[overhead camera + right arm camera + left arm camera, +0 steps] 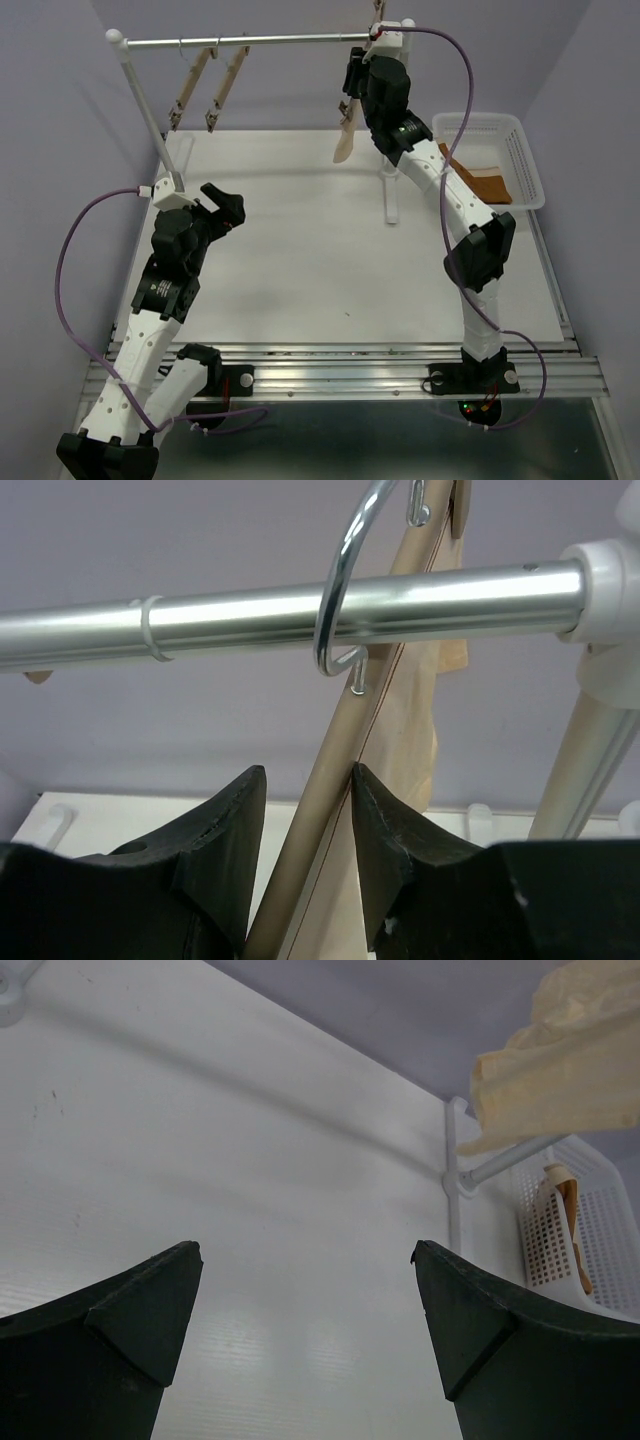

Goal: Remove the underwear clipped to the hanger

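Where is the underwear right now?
In the top view, the underwear hangs from the hanger at the rail's right end, beside the right claw.

My fingers (225, 860) are matte black, on both arms. The hanger (320, 810) between my right ones is pale, light wood with a shiny silver metal hook (345, 570). The underwear (415, 720) behind it is cream beige, plain, with no print. The rail (250, 615) is bright polished silver, ending in a white cap (600, 585). My counter (320, 250) is plain white. The basket (520, 160) is white with a grid of small holes, and the cloth (485, 185) inside it is orange-brown. The backdrop (280, 90) is flat lavender grey. My arms' cables (70, 260) are purple.
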Controlling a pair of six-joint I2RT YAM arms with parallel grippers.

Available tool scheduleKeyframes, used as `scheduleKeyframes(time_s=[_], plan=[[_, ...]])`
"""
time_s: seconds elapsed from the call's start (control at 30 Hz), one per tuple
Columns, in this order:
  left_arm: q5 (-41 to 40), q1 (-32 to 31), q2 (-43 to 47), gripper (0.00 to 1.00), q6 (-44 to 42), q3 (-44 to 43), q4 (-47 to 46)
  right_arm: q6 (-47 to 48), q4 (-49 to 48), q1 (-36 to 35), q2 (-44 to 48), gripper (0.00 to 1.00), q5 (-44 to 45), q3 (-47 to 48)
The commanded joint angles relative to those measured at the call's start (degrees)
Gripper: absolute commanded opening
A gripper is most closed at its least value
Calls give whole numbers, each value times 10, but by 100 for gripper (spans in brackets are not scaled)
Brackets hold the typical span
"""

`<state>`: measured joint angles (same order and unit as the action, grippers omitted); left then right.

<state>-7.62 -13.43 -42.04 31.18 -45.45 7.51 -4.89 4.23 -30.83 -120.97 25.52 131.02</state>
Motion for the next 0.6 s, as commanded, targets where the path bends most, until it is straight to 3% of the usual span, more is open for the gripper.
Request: scheduleKeyframes(time_s=[0.0, 0.57], plan=[[-10, -2, 0, 99, -2, 1, -26, 33, -84, -5, 64, 1, -13, -16], [-13, -2, -1, 99, -4, -2, -22, 64, -88, -5, 151, 1, -121, -141]])
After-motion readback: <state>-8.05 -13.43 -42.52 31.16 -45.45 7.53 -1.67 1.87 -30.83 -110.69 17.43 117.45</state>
